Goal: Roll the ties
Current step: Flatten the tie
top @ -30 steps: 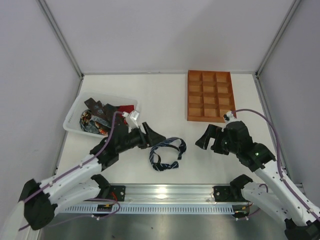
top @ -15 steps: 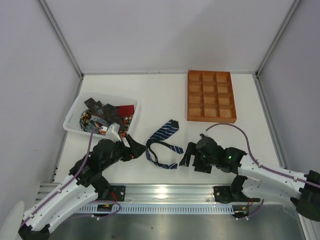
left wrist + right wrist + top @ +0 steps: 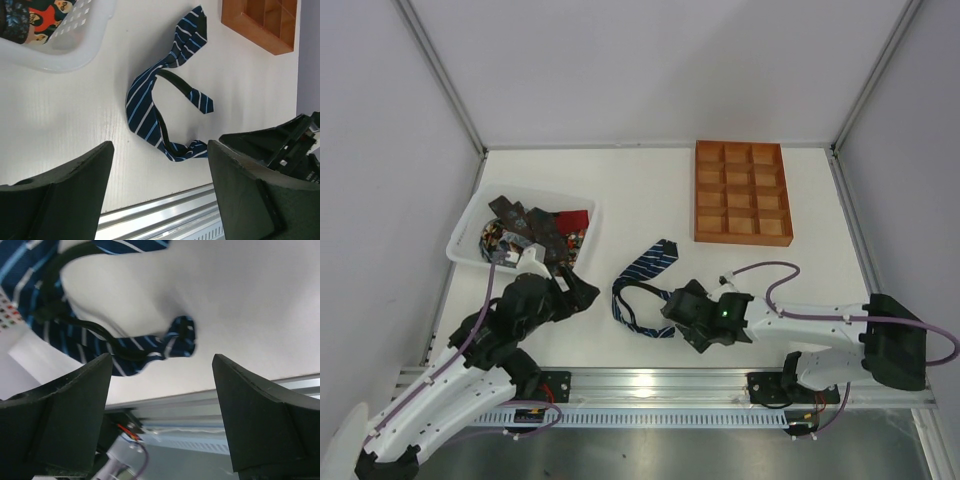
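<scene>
At left, white basket (image 3: 465, 232): brown, red and patterned ties (image 3: 525, 225) heaped inside, likely queued for you.
Left gripper (image 3: 578, 290): your claw hangs spread wide and empty, just left of the navy tie, apart from it.
Navy tie (image 3: 650, 262): loose, unrolled loop on the table (image 3: 650, 190) between both arms.
Right gripper (image 3: 678, 308): fingers wide apart, holding nothing, low at the tie's near bend, seemingly placed to pinch it; contact unclear.

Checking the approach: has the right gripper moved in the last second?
Yes: the right gripper moved left, away from the compartment tray, to the near end of the navy striped tie.
</scene>
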{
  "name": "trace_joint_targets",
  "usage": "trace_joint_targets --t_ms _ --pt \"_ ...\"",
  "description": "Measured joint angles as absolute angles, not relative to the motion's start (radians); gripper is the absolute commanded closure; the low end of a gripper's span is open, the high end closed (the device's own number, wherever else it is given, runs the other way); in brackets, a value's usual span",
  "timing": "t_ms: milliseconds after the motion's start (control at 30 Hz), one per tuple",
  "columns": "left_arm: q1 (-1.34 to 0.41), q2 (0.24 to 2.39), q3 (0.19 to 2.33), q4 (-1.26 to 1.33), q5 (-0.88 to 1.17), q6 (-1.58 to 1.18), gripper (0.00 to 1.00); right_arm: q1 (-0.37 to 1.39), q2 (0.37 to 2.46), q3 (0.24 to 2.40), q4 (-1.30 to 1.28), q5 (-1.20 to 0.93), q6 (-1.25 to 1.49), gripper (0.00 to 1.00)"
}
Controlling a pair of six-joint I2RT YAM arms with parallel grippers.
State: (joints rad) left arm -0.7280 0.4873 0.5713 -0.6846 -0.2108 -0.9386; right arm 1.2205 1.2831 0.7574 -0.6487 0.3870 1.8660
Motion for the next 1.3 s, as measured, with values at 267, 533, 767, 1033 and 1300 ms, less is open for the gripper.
trace_joint_targets --t_ms 267,533,767,1033,1300 --pt "-0.728 0.450 0.609 -0.796 -0.256 -0.952 0.16 1.274 1.435 0.884 -0.693 0.451 1.956 0.19" --pt "-0.728 0.445 0.718 -0.909 -0.321 -0.971 0.15 1.339 1.533 0.940 -0.723 0.469 1.965 0.21" --pt "-0.728 0.434 0.734 -0.965 -0.339 -0.995 0.17 1.338 1.553 0.927 -0.730 0.529 1.970 0.32" --pt "-0.728 0.371 0.736 -0.995 -0.349 -1.033 0.19 1.332 1.586 0.924 -0.739 0.554 1.972 0.36" --pt "-0.728 0.353 0.762 -1.011 -0.360 -1.058 0.17 1.333 1.600 0.899 -0.707 0.552 1.972 0.36"
